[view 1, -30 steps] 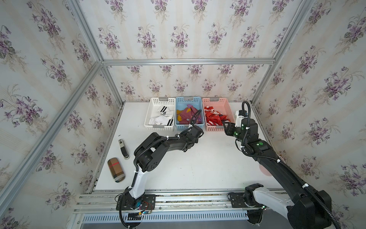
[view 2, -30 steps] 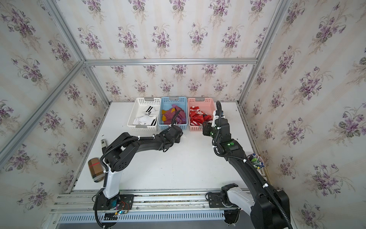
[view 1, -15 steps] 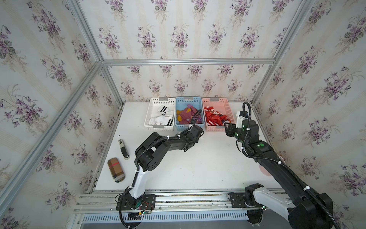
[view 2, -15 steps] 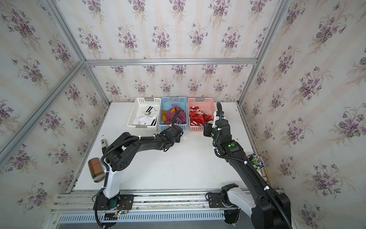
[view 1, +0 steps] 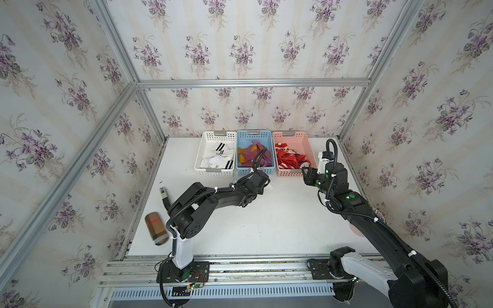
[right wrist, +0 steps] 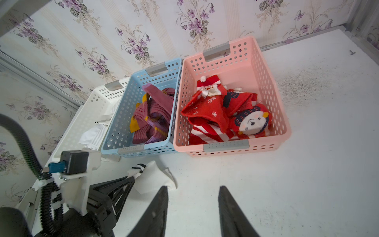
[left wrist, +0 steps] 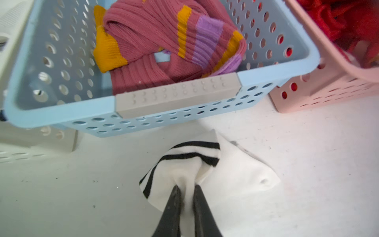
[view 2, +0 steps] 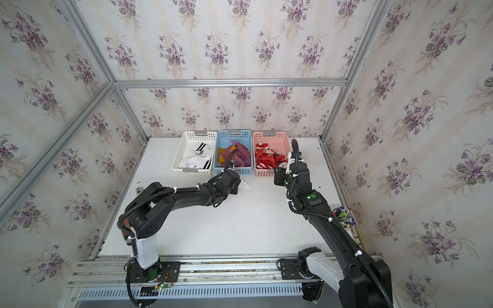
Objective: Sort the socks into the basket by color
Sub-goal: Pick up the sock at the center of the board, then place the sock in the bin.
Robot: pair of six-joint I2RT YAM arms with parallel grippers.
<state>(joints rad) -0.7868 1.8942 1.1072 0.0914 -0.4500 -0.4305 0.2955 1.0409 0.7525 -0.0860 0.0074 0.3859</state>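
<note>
1. The left gripper (left wrist: 186,187) is clenched on a bunched fold of a white, black-striped sock (left wrist: 225,172). The sock lies on the table (left wrist: 307,195) directly ahead of the jaws.
2. Just beyond the sock stands the blue basket (left wrist: 61,110), holding maroon socks (left wrist: 155,41). The white basket (view 1: 213,172), where this sock belongs, sits beside the blue one, beyond the gripper and to the robot's left.
3. The lift likely needs to go straight up until the hanging cloth clears the blue rim. The arm can then swing over the white basket and let go only once the sock hangs inside its walls.
4. The right gripper (right wrist: 193,188) hangs empty with its jaws apart, short of the pink basket (right wrist: 285,131) of red socks (right wrist: 211,108). It is best kept out of the left arm's path.
5. In both top views the wrist hides the left jaws, and only a corner of the sock shows. Whether the pinch takes every layer or a single fold cannot be told. The left wrist view cuts off most of the white basket.
</note>
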